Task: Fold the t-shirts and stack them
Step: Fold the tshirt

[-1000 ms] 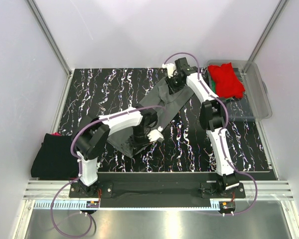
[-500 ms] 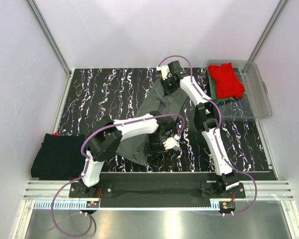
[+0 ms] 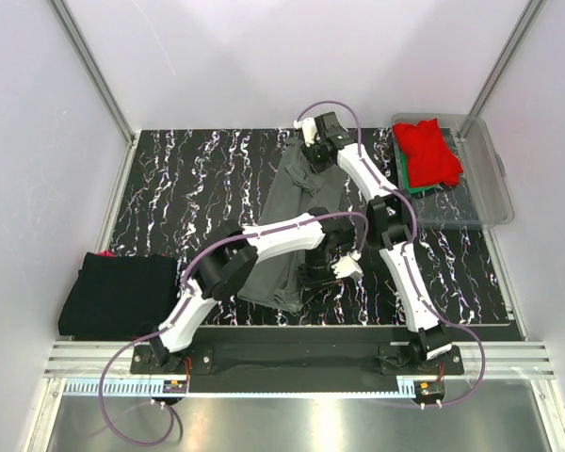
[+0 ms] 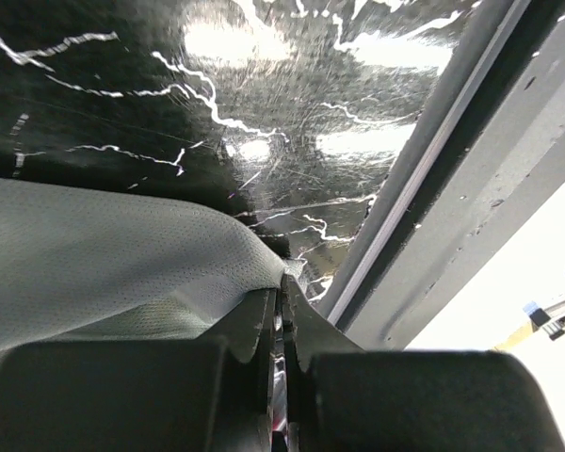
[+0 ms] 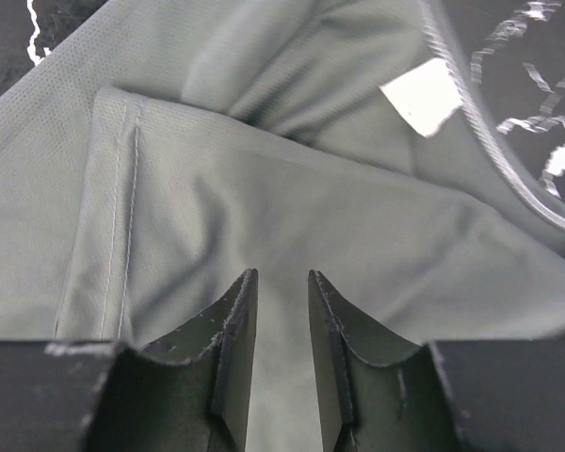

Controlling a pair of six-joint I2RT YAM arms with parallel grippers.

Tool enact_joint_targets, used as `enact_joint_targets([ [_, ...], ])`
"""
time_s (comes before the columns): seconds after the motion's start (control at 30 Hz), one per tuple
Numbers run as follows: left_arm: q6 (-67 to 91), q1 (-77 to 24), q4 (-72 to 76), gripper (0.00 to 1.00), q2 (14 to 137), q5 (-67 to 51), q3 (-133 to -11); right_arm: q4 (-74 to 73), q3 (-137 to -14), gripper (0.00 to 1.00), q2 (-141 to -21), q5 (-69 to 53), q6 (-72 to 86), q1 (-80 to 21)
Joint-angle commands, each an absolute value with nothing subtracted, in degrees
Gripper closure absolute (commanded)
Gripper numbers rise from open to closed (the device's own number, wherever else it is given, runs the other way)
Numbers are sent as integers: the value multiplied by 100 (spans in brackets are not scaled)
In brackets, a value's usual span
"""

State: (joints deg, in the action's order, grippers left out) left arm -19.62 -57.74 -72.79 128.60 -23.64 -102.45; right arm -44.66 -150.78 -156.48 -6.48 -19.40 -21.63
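The green shirt (image 3: 406, 177) is mostly hidden under the red shirt (image 3: 429, 151) in the tub (image 3: 490, 193). The left arm (image 3: 273, 235) and right arm (image 3: 363, 174) cover part of the grey shirt (image 3: 287, 193). A red bit (image 3: 104, 252) peeks from under the black shirt (image 3: 118, 294), too small to tell what it is.

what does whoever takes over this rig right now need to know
Left pincer: shut on the near end of the dark grey t-shirt.
Right pincer: fingers apart over the same shirt near its collar; no cloth plainly pinched.
Dark grey t-shirt: in the middle, drawn out long between both arms, not folded yet.
Black t-shirt: far left, looks folded.
Red t-shirt on a green one: in the clear tub.
Left: fold the grey, stack it, then red and green.
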Motion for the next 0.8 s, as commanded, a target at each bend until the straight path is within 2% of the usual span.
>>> enact_joint_targets([
  [0.0,-1872,-5774,-7163,94,12902,-2461,-10617,-4307,-14812,64,-14608,-606,-1854,-2206],
  [0.4,-1951,-5766,-7023,94,12990,-2575,-10688,-4271,-13176,65,-14071,-817,-1819,-1881],
  [0.77,-2065,-5774,-6899,92,13262,-2874,-11056,-4271,-13429,65,-14598,-826,-1802,-1811],
])
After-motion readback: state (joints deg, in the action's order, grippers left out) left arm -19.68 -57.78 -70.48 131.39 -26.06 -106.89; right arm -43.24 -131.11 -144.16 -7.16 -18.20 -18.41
